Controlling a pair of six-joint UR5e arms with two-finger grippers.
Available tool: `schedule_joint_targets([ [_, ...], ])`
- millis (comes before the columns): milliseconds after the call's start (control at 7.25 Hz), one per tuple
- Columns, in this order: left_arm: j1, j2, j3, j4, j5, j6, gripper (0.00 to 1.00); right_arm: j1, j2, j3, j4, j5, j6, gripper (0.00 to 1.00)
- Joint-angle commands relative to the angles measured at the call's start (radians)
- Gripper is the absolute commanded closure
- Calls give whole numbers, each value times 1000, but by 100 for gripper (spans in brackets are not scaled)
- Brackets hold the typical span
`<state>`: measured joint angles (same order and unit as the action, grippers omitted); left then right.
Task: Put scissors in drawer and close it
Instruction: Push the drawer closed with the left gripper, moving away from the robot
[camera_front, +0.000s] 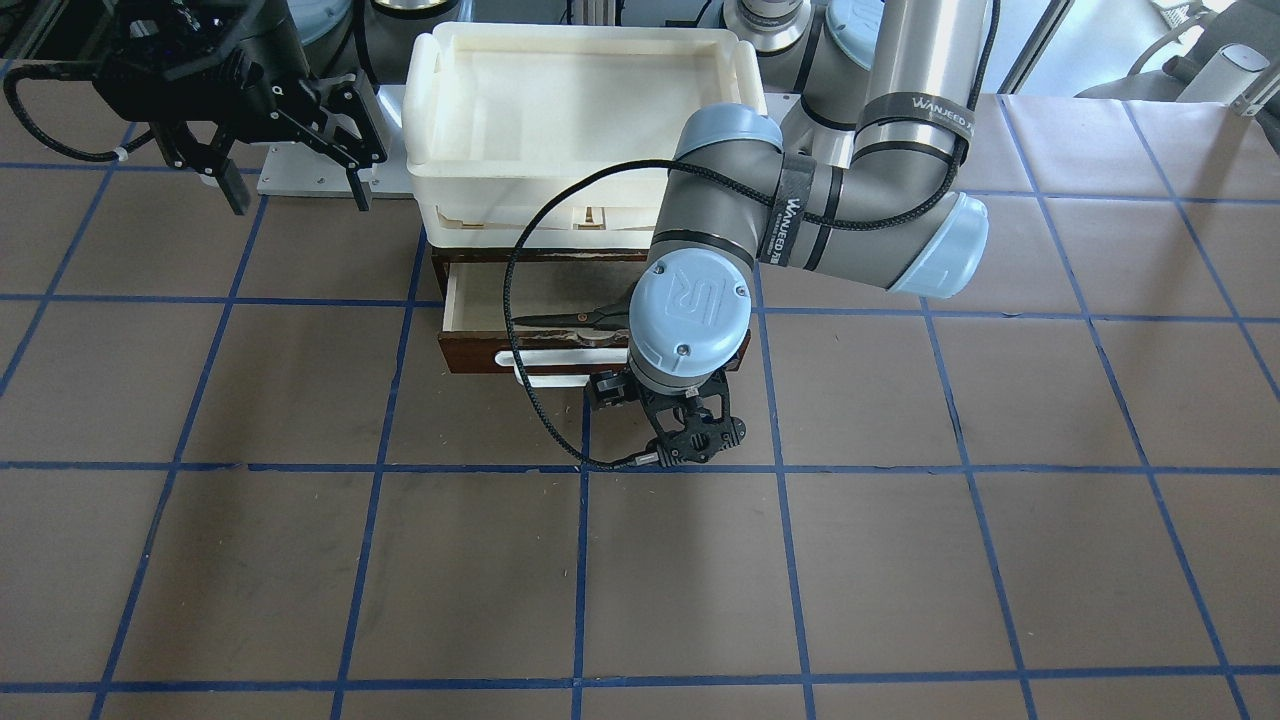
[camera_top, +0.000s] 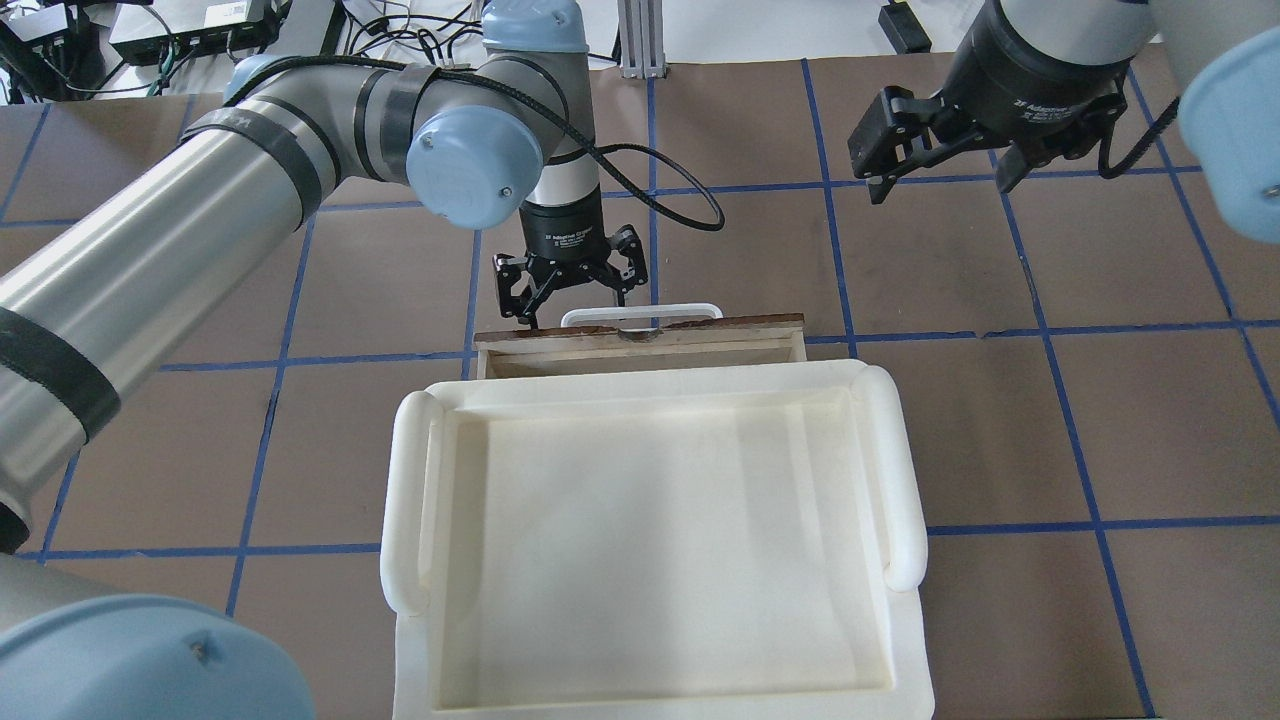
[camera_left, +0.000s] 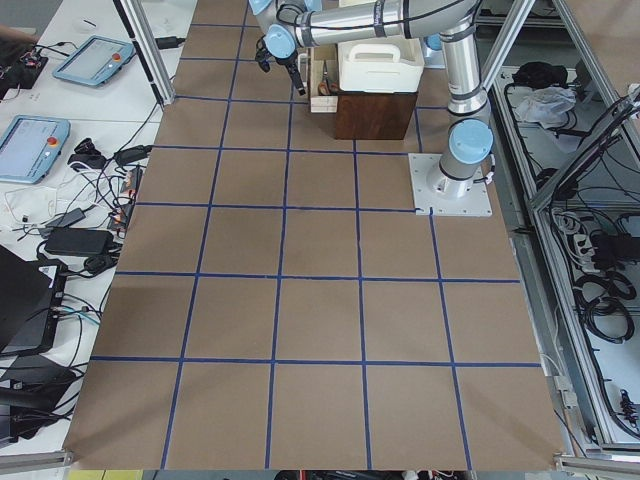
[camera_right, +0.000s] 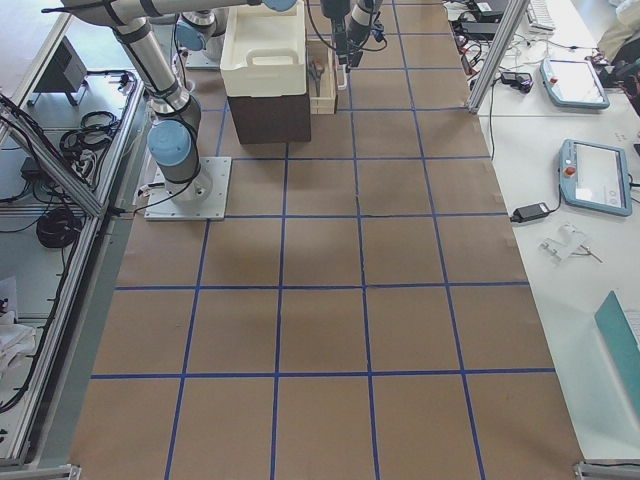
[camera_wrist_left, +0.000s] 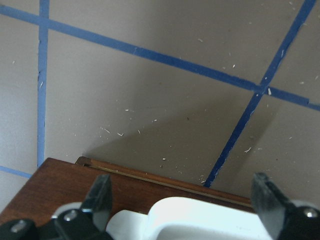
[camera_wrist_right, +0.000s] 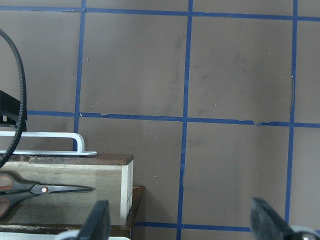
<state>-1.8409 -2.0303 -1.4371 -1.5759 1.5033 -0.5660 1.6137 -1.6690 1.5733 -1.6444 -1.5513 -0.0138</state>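
Seeing scissors (camera_wrist_right: 50, 189) lying flat inside drawer (camera_front: 478, 356), blades toward its side wall. We note drawer standing part-way open beneath tray (camera_top: 418, 480). Left gripper (camera_top: 580, 310) sits low at drawer front, fingers spread wide, end of white handle (camera_front: 540, 358) between them; whether it touches, we cannot tell. Right gripper (camera_top: 940, 186) hangs above table (camera_front: 900, 560), well off to drawer's side, fingers spread apart, gripping nothing.

Left wrist (camera_front: 690, 310) is covering the scissors' (camera_front: 565, 319) handles from the front, tray (camera_top: 640, 398) is hiding most of the drawer (camera_top: 700, 347) overhead, right wrist view is cropping the handles too.
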Motion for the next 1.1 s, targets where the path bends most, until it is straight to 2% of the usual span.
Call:
schedule_joint_targets([
  [0, -1, 2, 0, -45, 2, 1, 0, 0, 0, -1, 0, 0, 0, 0],
  [966, -4, 1, -6, -162, -29, 0, 0, 0, 0, 1, 0, 0, 0, 0],
])
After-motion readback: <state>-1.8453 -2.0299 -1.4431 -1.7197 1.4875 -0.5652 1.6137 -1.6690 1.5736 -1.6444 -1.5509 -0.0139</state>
